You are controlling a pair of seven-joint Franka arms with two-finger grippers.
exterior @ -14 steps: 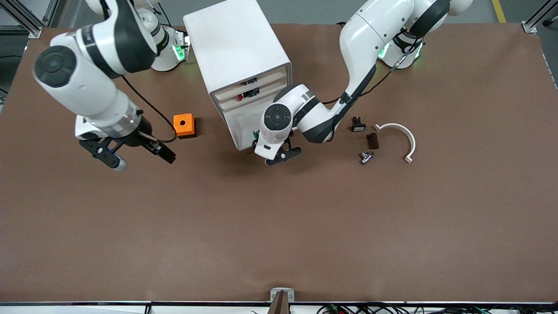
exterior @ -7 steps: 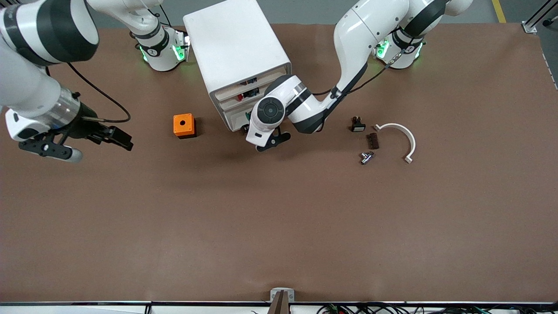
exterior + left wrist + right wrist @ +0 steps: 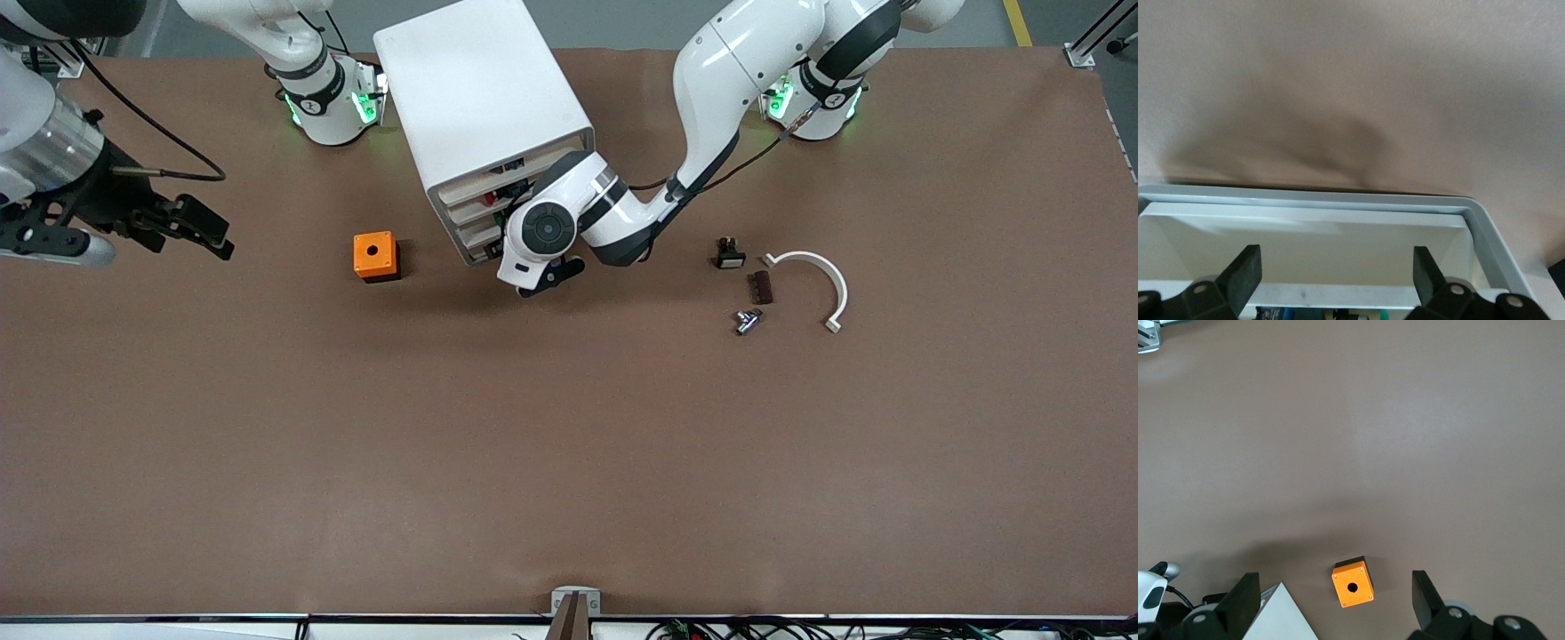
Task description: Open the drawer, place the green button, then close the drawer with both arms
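Note:
The white cabinet (image 3: pixel 484 84) stands at the robots' side of the table. Its drawer (image 3: pixel 481 236) sits pushed in almost flush with the front. My left gripper (image 3: pixel 536 280) is right in front of it, low down, with the arm covering part of the cabinet front. In the left wrist view the left gripper (image 3: pixel 1336 280) is open, its fingers astride the drawer's white front lip (image 3: pixel 1338 295). Just inside that lip a green, black and blue bit shows, which looks like the button (image 3: pixel 1386 314). My right gripper (image 3: pixel 133 238) hangs open over the table at the right arm's end, holding nothing.
An orange cube with a hole (image 3: pixel 374 256) lies beside the cabinet toward the right arm's end, seen too as the orange cube (image 3: pixel 1353 586). Toward the left arm's end lie a black switch (image 3: pixel 730 255), a dark block (image 3: pixel 759 287), a metal part (image 3: pixel 747 320) and a white curved piece (image 3: pixel 833 272).
The drawer stood pulled out a second ago and has slid in toward the cabinet, with the left gripper moving in with it. The right arm has swung away toward its end of the table.

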